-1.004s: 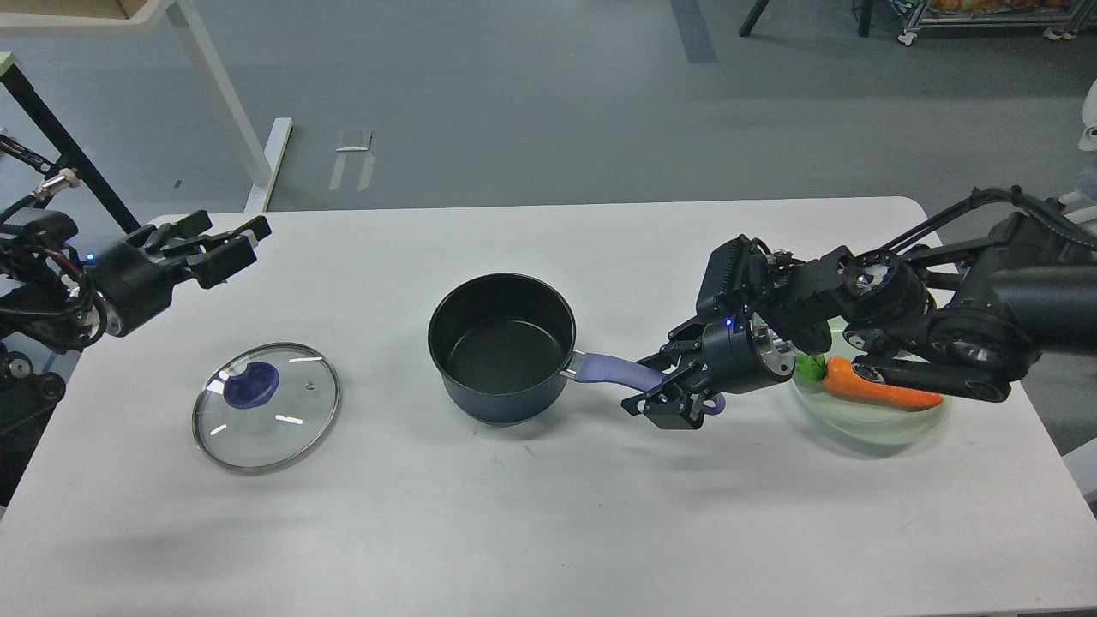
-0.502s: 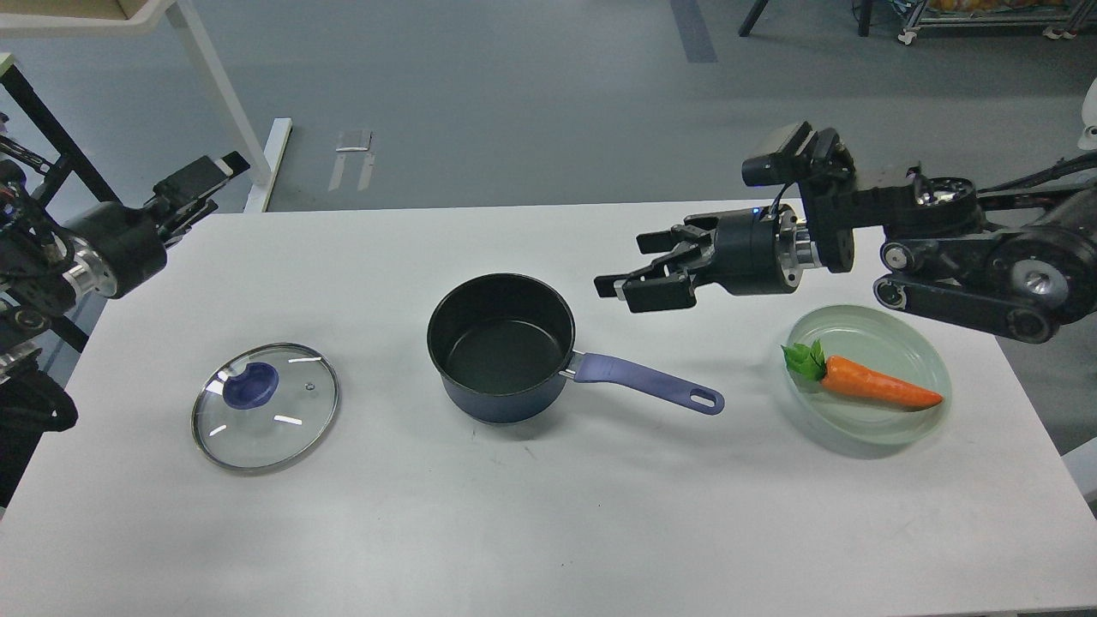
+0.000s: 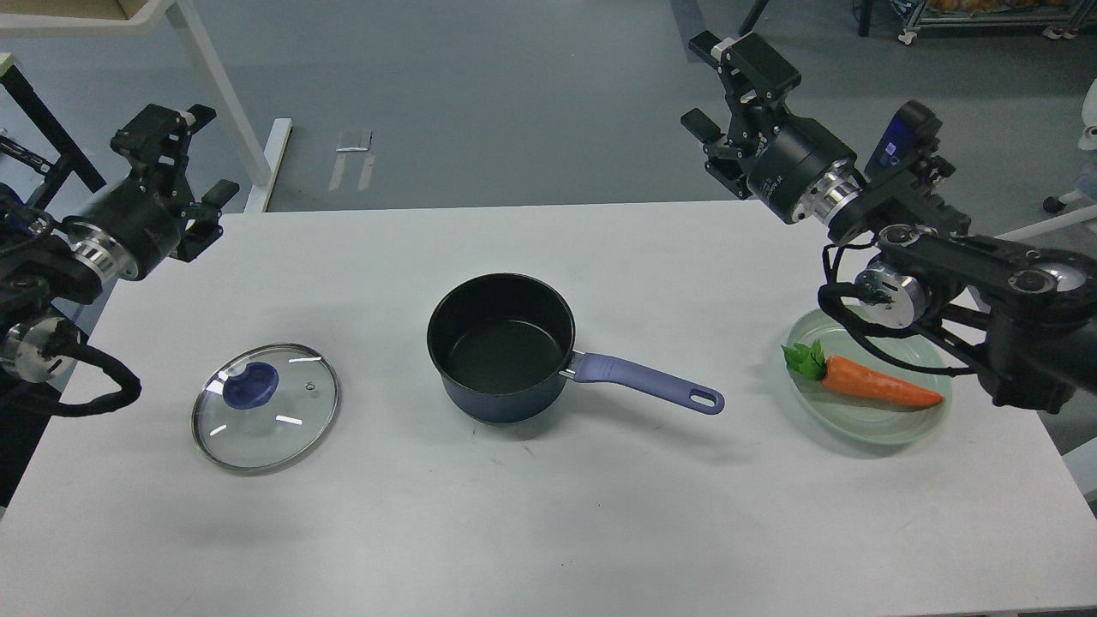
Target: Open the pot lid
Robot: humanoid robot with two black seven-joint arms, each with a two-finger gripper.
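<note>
Beside the open pot [image 3: 502, 347], a carrot [image 3: 874, 386] rests on its plate [image 3: 866, 426].

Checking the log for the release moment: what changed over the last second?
The right tool let go of the pot handle, rose and pulled back. The left tool also lifted away. Pot, lid, carrot and plate stayed put.
</note>
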